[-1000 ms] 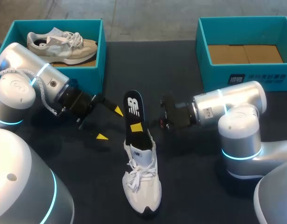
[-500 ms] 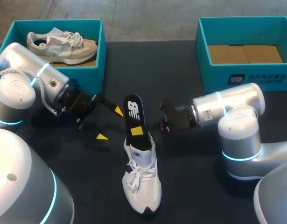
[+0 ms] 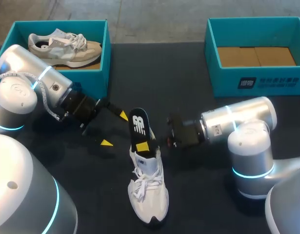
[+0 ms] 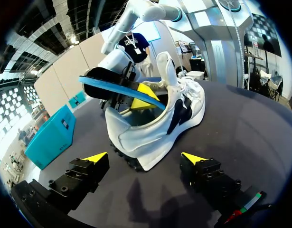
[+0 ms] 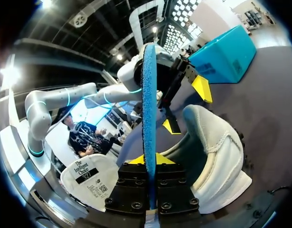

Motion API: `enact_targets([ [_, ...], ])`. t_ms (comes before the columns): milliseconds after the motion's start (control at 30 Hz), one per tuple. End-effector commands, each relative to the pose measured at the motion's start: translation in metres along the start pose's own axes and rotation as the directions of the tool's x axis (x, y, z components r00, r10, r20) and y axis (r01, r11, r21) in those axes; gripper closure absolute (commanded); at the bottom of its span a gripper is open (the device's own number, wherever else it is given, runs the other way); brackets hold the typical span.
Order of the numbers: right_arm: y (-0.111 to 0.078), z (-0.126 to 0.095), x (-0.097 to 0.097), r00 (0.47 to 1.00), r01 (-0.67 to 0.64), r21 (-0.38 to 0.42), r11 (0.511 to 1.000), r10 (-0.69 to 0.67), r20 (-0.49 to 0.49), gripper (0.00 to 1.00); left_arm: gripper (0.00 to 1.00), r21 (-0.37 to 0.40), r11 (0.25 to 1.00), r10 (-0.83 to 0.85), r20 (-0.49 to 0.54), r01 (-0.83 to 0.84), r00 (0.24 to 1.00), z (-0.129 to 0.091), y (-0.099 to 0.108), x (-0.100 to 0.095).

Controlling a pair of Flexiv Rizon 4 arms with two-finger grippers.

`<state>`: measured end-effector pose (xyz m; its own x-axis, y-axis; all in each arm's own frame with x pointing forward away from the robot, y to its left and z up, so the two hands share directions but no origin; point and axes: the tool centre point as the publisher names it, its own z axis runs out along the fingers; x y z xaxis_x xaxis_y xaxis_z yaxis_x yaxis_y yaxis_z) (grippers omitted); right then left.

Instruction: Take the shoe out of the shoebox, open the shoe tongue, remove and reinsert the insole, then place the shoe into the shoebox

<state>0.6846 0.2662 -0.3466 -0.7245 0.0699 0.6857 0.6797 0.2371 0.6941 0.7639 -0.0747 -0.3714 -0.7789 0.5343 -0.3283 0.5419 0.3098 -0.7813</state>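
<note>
Right end effector point(image 3: 144, 145) astride insole point(image 3: 138, 120)

A dark, matte surface point(image 3: 159, 73) spreads under everything. At its far left corner stands an open teal box point(image 3: 105, 58). Inside it a beige and grey sneaker point(image 3: 64, 46) with white laces lies on its side, its sole towards the box's near wall and its toe towards the right-hand wall.
</note>
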Motion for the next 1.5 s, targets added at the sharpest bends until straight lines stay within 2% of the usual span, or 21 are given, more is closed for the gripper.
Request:
enact_targets([
  [33,-0.007,0.004,0.005,1.000,-0.001,-0.008,1.000,0.001,0.007,1.00,0.00,-0.001,1.000,0.001,-0.002,-0.001,1.000,0.000,0.000,0.000],
  [233,-0.012,0.004,0.008,1.000,-0.007,-0.004,1.000,0.007,0.013,1.00,0.00,-0.001,1.000,0.001,-0.002,-0.001,1.000,0.000,0.000,0.000],
  [367,-0.007,0.001,0.009,1.000,0.000,-0.011,1.000,0.000,0.013,1.00,0.00,-0.001,1.000,0.001,-0.002,-0.001,1.000,0.000,0.000,0.000],
  [400,-0.004,0.000,0.008,1.000,0.004,-0.012,1.000,-0.004,0.015,0.82,0.00,-0.001,1.000,0.001,-0.002,-0.001,1.000,0.000,0.000,0.000],
  [500,0.004,-0.001,0.008,1.000,0.018,-0.006,1.000,-0.018,0.017,0.61,0.00,-0.001,1.000,0.001,-0.002,-0.001,1.000,0.000,0.000,0.000],
  [600,0.012,-0.003,0.007,0.999,0.034,-0.002,0.999,-0.034,0.020,0.59,0.00,-0.001,1.000,0.001,-0.002,-0.001,1.000,0.000,0.000,0.000],
  [767,0.024,-0.004,0.003,0.998,0.051,0.005,0.999,-0.051,0.020,0.64,0.00,-0.001,1.000,0.001,-0.002,-0.001,1.000,0.000,0.000,0.000],
  [933,0.031,-0.003,-0.001,0.998,0.058,0.010,0.998,-0.058,0.015,0.77,0.00,-0.001,1.000,0.001,-0.002,-0.001,1.000,0.000,0.000,0.000],
  [1100,0.036,-0.003,-0.004,0.998,0.060,0.013,0.998,-0.061,0.012,0.78,0.00,-0.001,1.000,0.001,-0.002,-0.001,1.000,0.000,0.000,0.000],
  [1167,0.037,-0.004,-0.004,0.998,0.061,0.015,0.998,-0.061,0.012,0.81,0.00,-0.001,1.000,0.001,-0.002,-0.001,1.000,0.000,0.000,0.000],
  [1233,0.038,-0.004,-0.004,0.998,0.062,0.016,0.998,-0.062,0.012,0.98,0.00,-0.001,1.000,0.001,-0.002,-0.001,1.000,0.000,0.000,0.000],
  [1267,0.038,-0.004,-0.004,0.998,0.063,0.016,0.998,-0.063,0.012,1.00,0.00,-0.001,1.000,0.001,-0.002,-0.001,1.000,0.000,0.000,0.000],
  [1500,0.032,-0.003,-0.007,0.999,0.054,0.022,0.998,-0.054,0.008,1.00,0.00,-0.001,1.000,0.001,-0.002,-0.001,1.000,0.000,0.000,0.000],
])
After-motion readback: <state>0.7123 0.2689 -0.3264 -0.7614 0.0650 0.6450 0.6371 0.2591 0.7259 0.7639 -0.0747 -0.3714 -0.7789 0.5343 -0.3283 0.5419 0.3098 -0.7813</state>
